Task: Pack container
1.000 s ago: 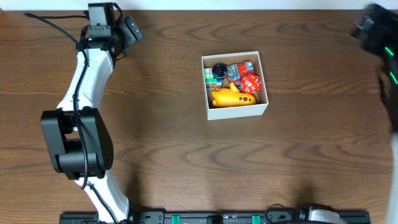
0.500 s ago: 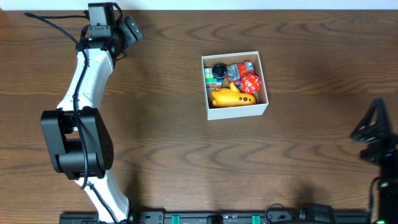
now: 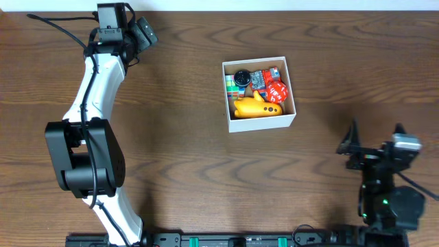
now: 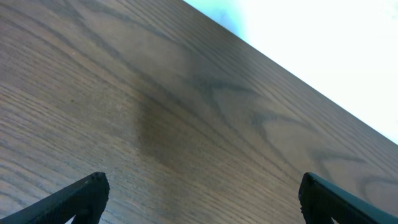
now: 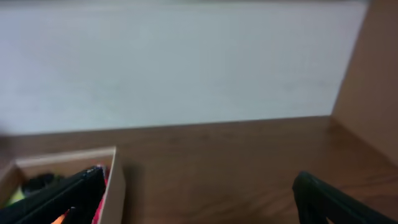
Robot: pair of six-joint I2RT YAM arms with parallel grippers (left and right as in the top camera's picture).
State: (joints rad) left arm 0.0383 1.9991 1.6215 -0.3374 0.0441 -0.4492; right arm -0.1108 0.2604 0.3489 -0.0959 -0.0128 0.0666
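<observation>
**Plainly, both pincers are gaping and gripping nothing**

Here we are seeing the box (image 3: 264,122) sitting on the table (image 3: 178,137), a little right of the middle and towards the far edge. Its white walls are standing upright and its open top is facing the overhead camera. Toys are filling it. A yellow toy (image 3: 256,106) is lying along the near wall. A red toy (image 3: 277,90) is pressing against the right wall just behind it. A black round piece (image 3: 241,77) is sitting in the far left corner, and a many-coloured block (image 3: 231,86) is showing along the left wall.

The left arm (image 3: 89,123) is reaching from the near left side up to the far left corner. We are finding the left pincer (image 4: 202,196) there, well apart from the box. In its wrist view the two dark fingers (image 4: 84,194) are standing at the bottom corners of the picture, spread wide. Only bare wood is showing between them, so it is holding nothing.

The right pincer (image 3: 376,137) is sitting over the near right part of the table, also well apart from the box and pointing towards the far edge. In its own view its fingers (image 5: 336,199) are likewise spreading wide with nothing between them. The box is peeking in at the lower left of that view, partly behind one finger, with a bit of red showing inside. A pale wall (image 5: 186,62) is rising beyond the table's far edge.
</observation>
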